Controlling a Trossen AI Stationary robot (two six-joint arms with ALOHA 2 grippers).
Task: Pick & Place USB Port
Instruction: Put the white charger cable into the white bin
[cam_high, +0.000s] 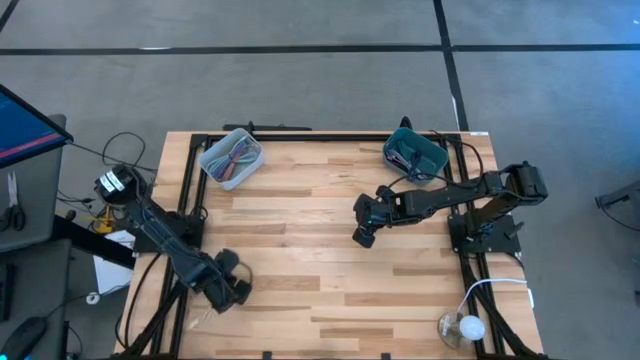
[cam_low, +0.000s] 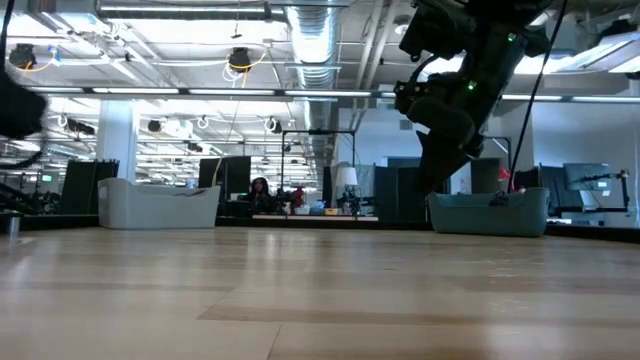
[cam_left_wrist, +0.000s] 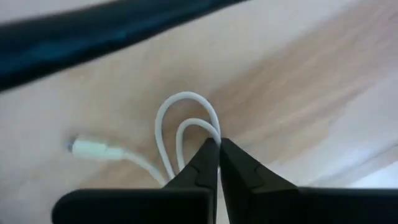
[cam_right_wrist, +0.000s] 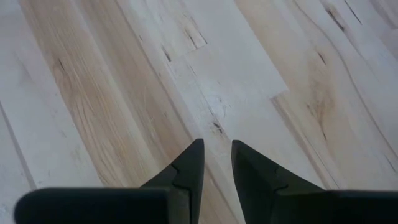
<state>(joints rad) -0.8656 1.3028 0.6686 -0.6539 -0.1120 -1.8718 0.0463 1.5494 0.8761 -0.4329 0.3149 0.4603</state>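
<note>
My left gripper is down at the near-left corner of the table, fingers pressed together, and the white cable loops right at the tips, so I read it as pinched on the loop, though the contact itself sits just where the tips meet and I can't swear the strand is between them. The cable's plug end lies flat on the wood, off to one side and apart from my fingers. This thing should be light and floppy, thin and a bit slick, so I'd judge it will dangle and swing once lifted, and a pinch on a bare loop could let it slide through; the stiffer plug body would be the surer hold. From above, my left gripper is close to the table's left edge and the frame rails, so there's little room on that side; the wide bare middle of the table is the open way out. The grey bin sits at the far left, the teal bin at the far right. My right gripper hangs over the middle of the table, fingers slightly parted, holding nothing.
</note>
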